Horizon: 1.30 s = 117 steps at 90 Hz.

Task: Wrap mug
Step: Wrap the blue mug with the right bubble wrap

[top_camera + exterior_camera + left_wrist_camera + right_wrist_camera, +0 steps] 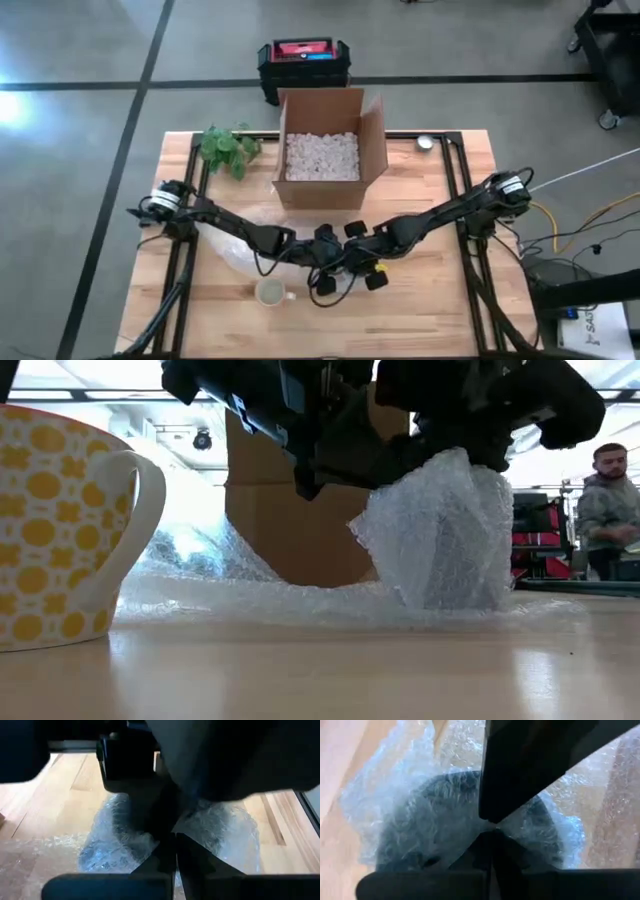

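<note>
1. Mug [270,292], white with yellow dots, upright on the table [430,310] near the middle of its front edge, handle toward the right edge; bare, with no wrap around it.
2. Bubble wrap [440,540] spread on the table behind the mug, from the left side toward the centre; one end wrapped around a dark round object under the grippers, the rest lying flat.
3. Left gripper [325,262] at the table's centre, just behind and right of the mug, clenched on the bubble wrap; in its wrist view fingers pressed together with plastic pinched between them.
4. Right gripper [352,262] touching or just beside the left one, likewise clamped on the bubble wrap, fingers closed on the film in its wrist view.
5. Cardboard box [330,150] open at the back edge's middle, filled with white packing peanuts [322,156].
6. Green plant [228,148] near the back left corner.
7. Small round metal object [426,143] near the back right corner.
8. Black and red case [303,62] on the floor behind the table.
9. Person [607,510] in the room beyond, at the right in the low view.
</note>
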Available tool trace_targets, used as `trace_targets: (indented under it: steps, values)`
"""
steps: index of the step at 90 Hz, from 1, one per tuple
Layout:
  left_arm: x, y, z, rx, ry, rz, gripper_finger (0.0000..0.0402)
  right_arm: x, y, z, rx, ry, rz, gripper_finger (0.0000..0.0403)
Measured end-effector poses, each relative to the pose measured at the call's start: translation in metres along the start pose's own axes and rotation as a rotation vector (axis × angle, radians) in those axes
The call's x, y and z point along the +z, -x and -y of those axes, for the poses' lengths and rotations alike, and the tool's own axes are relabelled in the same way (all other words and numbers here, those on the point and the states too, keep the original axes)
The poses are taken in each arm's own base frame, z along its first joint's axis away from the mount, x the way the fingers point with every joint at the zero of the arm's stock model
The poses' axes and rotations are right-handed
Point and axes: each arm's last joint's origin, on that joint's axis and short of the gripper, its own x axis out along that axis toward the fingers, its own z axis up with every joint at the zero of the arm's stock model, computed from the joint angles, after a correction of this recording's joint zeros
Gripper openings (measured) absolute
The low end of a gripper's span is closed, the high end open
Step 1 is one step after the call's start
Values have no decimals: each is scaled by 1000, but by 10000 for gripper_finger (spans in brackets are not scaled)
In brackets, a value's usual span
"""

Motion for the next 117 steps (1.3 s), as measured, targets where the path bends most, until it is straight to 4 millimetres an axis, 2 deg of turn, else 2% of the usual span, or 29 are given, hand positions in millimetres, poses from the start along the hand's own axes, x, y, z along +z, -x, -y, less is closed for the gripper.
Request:
trace_targets:
  steps: [12, 20, 34, 44, 58, 90, 103, 117]
  values:
    - [0, 0, 0, 0, 0, 0, 0, 6, 36, -1, 54, 2, 110, 0]
    - [0, 0, 0, 0, 0, -1, 0, 10, 46, -5, 139, 9, 180, 0]
    - [0, 0, 0, 0, 0, 0, 0, 11, 31, -11, 171, 16, 197, 0]
    - [0, 0, 0, -3, 0, -3, 0, 5, 6, -12, 175, 4, 117, 0]
    - [0, 0, 0, -2, 0, -3, 0, 0, -16, -10, 90, 7, 25, 0]
    - [0, 0, 0, -14, 1, -4, 0, -8, -42, -4, 68, 4, -19, 0]
    - [0, 0, 1, -17, 1, -3, 0, -8, -37, -4, 63, 1, -8, 0]
    - [0, 0, 0, -18, 1, 0, 0, -5, -9, -3, 79, -34, 46, 0]
